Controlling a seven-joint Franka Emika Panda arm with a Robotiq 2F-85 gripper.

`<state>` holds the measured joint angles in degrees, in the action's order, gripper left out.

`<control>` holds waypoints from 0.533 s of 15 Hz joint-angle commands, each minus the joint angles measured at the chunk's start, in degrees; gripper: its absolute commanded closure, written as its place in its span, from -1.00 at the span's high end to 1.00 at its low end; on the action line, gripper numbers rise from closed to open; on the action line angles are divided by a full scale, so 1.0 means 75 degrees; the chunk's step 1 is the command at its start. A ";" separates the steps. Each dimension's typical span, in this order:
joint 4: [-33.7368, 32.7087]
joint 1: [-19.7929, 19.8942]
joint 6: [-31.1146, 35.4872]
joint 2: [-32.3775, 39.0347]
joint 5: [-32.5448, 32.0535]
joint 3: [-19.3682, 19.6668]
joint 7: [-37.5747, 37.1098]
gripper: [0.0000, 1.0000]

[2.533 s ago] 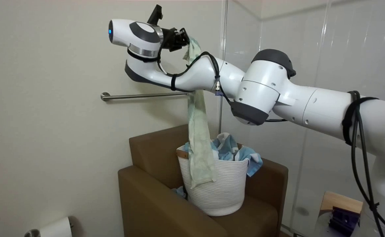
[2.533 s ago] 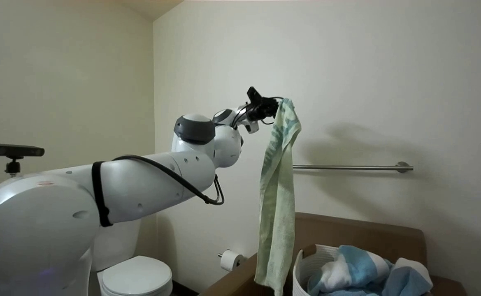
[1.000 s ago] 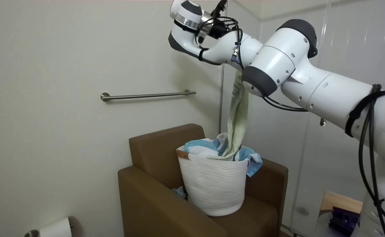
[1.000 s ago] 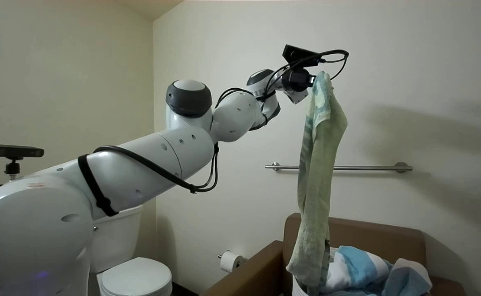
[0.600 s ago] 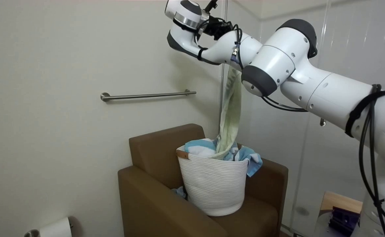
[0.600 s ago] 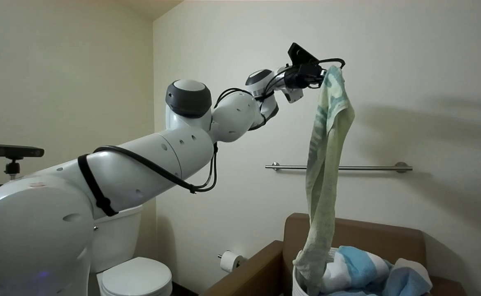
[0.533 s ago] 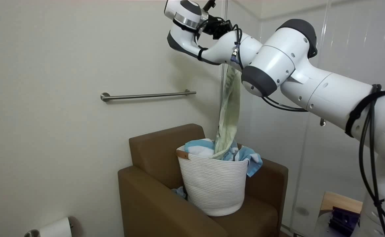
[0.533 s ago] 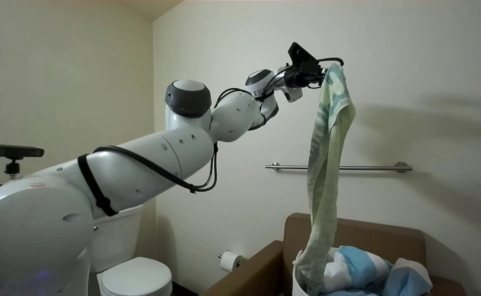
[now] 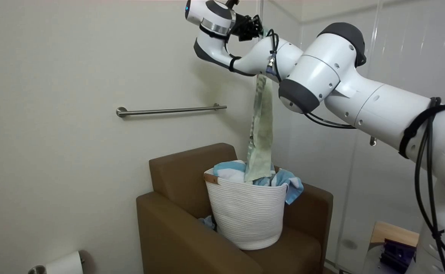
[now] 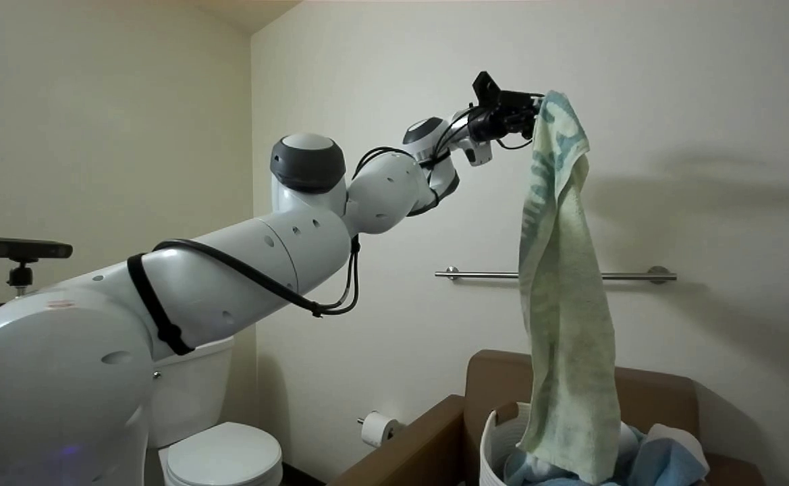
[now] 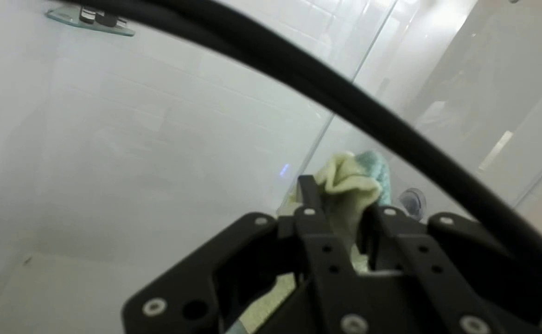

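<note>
Watch the towel (image 10: 569,337): it has just swung out of its bunched fold at the basket (image 9: 249,213), and its lower half hangs flatter and broader, the bottom edge at the basket's mouth and in front of some of the blue cloths (image 10: 671,455) there; whether it touches them, you can't tell. For the work in hand, that likely means the towel is suspended over the basket rather than resting in it, nearly its whole length hanging from your grip. The jaws of your gripper (image 11: 339,199) are grasping the towel's top end, high above the basket, with cloth filling the narrow gap between the fingers. Your arm (image 10: 232,297) reaches up and out toward the basket, its wrist well above the rim, a touch higher than half a second ago, fingers pointing roughly level.
</note>
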<state>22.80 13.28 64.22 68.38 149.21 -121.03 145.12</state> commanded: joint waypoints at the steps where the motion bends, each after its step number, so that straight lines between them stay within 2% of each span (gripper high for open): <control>1: 0.0239 0.0155 0.0397 -0.0048 0.0000 0.0075 0.0477 0.04; 4: 0.0234 0.0118 0.0679 -0.0031 0.0000 0.0144 0.0602 0.44; 8: 0.0219 0.0044 0.1277 -0.0016 -0.0001 -0.0016 0.0908 0.96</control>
<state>22.82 12.99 71.04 68.38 149.20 -120.04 148.40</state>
